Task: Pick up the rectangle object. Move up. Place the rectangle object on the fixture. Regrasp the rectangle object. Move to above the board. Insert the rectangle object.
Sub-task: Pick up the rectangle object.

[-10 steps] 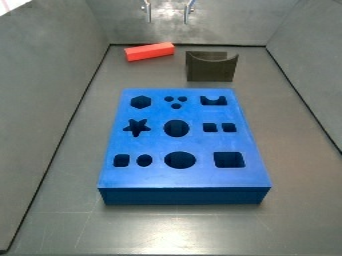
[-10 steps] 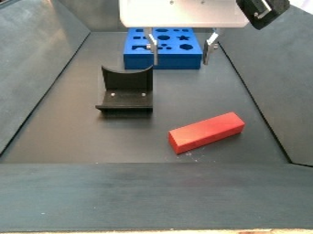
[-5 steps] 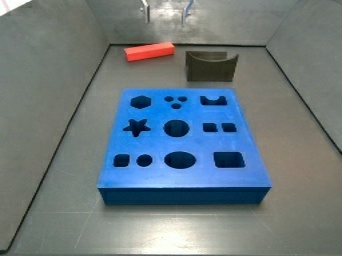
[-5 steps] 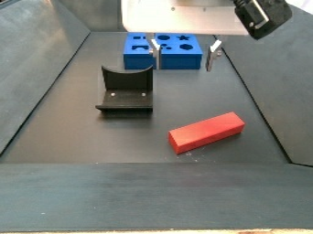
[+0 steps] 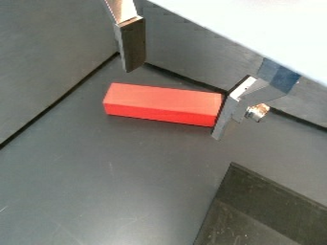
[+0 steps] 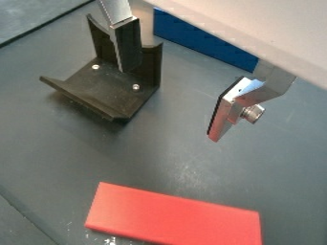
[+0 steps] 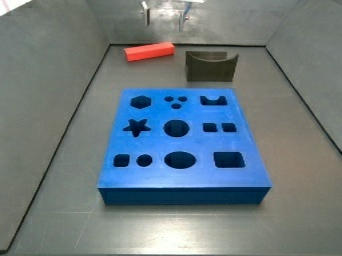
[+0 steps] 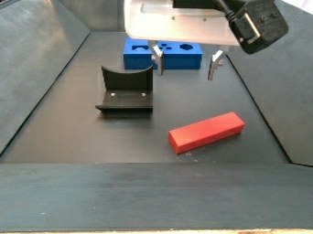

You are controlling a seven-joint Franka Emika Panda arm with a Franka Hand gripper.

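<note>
Both pincer (image 8: pixel 185 60) fingers have descended, empty.

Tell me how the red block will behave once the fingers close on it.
The rectangle object looks rigid with flat faces, so it likely won't roll or flex. It lies flat on the floor, unlikely to tip. Its smooth faces might slip slightly in the open gripper, which hangs above it. Its weight cannot be told.

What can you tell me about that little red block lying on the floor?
The rectangle object is a plain red-orange bar, smooth and matte, with square ends. It lies flat on the dark floor near one wall, apart from the fixture. Nothing touches it: the open gripper hangs above it with its fingers clear of the block.
</note>
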